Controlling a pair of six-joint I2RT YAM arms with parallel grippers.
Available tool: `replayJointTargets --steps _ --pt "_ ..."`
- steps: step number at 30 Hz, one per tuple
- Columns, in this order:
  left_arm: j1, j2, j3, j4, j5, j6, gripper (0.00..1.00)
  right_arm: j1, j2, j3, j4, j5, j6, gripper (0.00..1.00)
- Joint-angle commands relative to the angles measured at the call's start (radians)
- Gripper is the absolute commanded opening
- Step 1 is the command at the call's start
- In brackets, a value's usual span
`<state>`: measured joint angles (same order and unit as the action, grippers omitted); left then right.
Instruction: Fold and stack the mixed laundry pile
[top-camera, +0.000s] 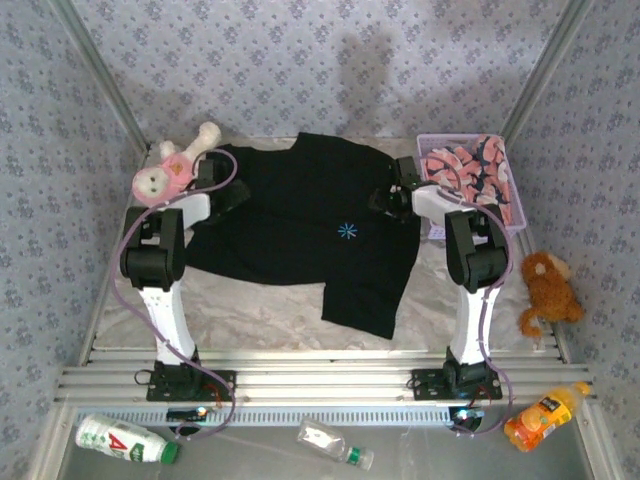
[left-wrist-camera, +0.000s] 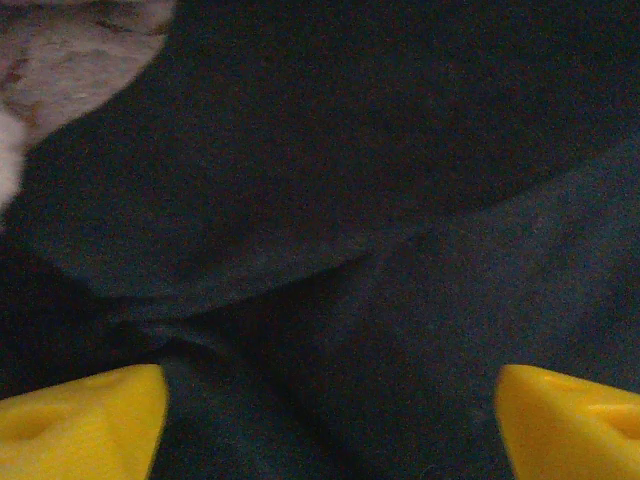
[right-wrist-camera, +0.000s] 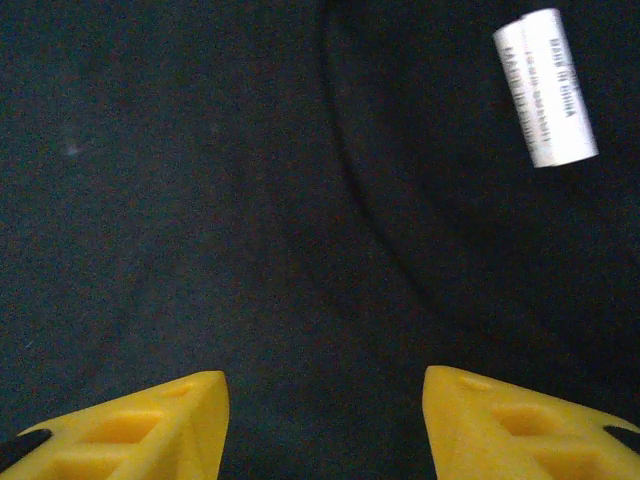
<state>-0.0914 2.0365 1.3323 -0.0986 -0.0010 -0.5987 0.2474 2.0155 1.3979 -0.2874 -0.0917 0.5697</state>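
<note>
Between patterned walls (top-camera: 300, 60), a black T-shirt (top-camera: 300, 220) drapes the table (top-camera: 250, 310).

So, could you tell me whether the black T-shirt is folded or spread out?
Spread out: the black T-shirt lies open across the table, its chest logo facing up.

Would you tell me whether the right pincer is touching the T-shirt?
Cannot tell. In the right wrist view the open right pincer frames the T-shirt closely, but no contact or gap shows plainly.
</note>
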Motion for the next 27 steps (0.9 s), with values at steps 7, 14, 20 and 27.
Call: replayJointTargets --steps 7,14,20,27 --pt "-0.009 -0.324 -0.107 -0.154 0.034 0.047 1.0 0.069 -0.352 -0.195 -0.135 0.038 -0.096 0.63" --pt "0.005 -0.543 -0.359 -0.172 -0.027 0.032 1.0 0.204 -0.569 -0.471 -0.306 0.137 -0.027 0.71" --pt "0.048 -0.661 -0.511 -0.145 -0.049 -0.008 1.0 0.337 -0.734 -0.673 -0.416 0.156 0.151 0.81" --pt "0.12 -0.705 -0.592 -0.091 -0.046 -0.05 1.0 0.481 -0.814 -0.815 -0.333 0.12 0.327 0.76"
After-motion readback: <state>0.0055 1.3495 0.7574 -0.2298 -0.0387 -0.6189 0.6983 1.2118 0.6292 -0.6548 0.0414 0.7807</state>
